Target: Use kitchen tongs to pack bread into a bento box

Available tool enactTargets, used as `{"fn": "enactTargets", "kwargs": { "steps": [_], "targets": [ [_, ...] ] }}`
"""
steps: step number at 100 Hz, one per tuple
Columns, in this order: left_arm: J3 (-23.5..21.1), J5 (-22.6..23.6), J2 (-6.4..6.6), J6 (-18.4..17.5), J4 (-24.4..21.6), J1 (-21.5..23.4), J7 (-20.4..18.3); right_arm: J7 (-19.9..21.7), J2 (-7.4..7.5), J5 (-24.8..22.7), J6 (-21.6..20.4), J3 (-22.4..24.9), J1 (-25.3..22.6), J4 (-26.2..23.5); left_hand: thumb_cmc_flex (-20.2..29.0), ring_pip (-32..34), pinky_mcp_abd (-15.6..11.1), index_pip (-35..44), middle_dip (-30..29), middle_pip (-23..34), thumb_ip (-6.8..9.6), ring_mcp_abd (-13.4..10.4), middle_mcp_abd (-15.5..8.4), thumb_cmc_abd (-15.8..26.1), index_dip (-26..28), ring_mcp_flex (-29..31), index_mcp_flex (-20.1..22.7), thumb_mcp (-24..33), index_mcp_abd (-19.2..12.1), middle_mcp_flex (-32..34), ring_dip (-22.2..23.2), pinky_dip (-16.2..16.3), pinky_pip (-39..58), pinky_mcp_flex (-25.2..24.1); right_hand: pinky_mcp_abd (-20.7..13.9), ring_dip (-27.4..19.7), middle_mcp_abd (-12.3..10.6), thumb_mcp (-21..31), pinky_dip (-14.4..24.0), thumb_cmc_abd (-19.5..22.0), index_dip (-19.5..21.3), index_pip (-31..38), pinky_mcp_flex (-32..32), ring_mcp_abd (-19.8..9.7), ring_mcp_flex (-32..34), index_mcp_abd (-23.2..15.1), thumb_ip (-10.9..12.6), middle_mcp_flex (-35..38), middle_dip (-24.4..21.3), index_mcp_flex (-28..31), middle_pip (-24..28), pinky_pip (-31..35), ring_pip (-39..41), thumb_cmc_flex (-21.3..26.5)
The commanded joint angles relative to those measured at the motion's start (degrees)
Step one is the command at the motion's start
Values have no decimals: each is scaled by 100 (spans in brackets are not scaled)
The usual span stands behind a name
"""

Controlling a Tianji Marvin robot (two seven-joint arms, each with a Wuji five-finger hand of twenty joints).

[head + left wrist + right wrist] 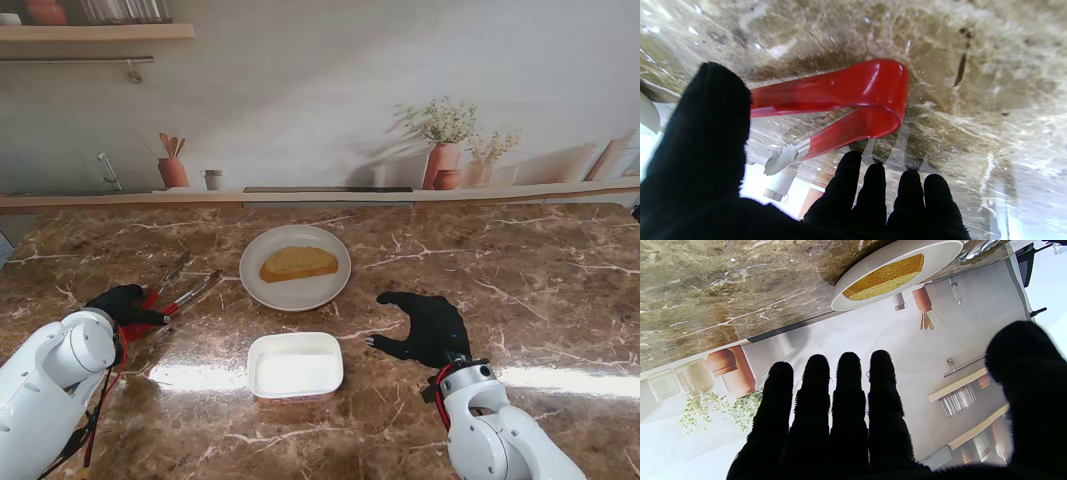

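One slice of bread [298, 263] lies on one round white plate [325, 287] at the centre of the brown marble worktop [540, 270]; one white rounded-rectangular box [295, 365] sits at the plate's 6 o'clock. One pair of red-handled, metal-tipped tongs [178, 296] lies at 9 o'clock, under the open left hand [125, 304]. The right hand [428, 328], fingers spread, holds nothing. A kitchen backdrop lines the wall.
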Motion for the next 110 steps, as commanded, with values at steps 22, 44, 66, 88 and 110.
{"fn": "enactTargets", "kwargs": {
  "steps": [22, 44, 66, 88, 110],
  "targets": [
    [182, -65, -133, -303, 258, 11, 396, 127, -7, 54, 77, -24, -58, -13, -248, 169, -167, 231, 115, 117, -130, -100, -257, -308, 201, 64, -417, 191, -425, -142, 138, 152, 101, 13, -130, -93, -22, 77, -159, -76, -42, 90, 12, -123, -57, -87, 216, 133, -47, 65, 62, 48, 51, -141],
    [330, -99, -203, -385, 363, 43, 775, 137, -13, 108, 99, -56, -62, -13, -338, 278, -72, 467, 199, 466, -179, -116, -367, -425, 375, 423, -412, 586, -555, -70, 251, 379, 875, -2, -125, -88, -19, 74, -163, -58, -43, 109, 25, -132, -17, -93, 216, 177, -25, 98, 82, 73, 64, -126],
    [516, -198, -306, -308, 635, -57, 1247, 152, -15, 150, 94, -69, -65, -1, -385, 523, -63, 737, 142, 917, -238, -147, -469, -595, 396, 1024, -266, 982, -620, 156, 356, 436, 2396, 114, -115, -85, -26, 61, -166, -51, -43, 126, 40, -128, 12, -103, 215, 218, -6, 123, 94, 99, 72, -112],
    [733, -318, -388, -325, 898, -145, 1581, 106, -29, 201, 116, -79, -58, 37, -368, 718, 20, 958, 185, 1076, -252, -125, -481, -655, 430, 1262, -93, 1241, -716, 452, 476, 426, 2807, 206, -88, -77, -28, 47, -159, -12, -43, 145, 76, -122, 58, -112, 217, 255, 11, 149, 105, 148, 89, -94],
    [842, -468, -498, -271, 1110, -149, 2010, 106, -32, 236, 102, -89, -61, 60, 61, 907, 65, 1500, 172, 1245, -158, -140, -635, -362, 450, 1575, 474, 2507, -1007, 992, 553, 365, 3162, 366, -74, -66, -27, 28, -159, 40, -46, 154, 88, -103, 71, -119, 222, 273, 27, 160, 109, 179, 98, -80]
  ]
}}
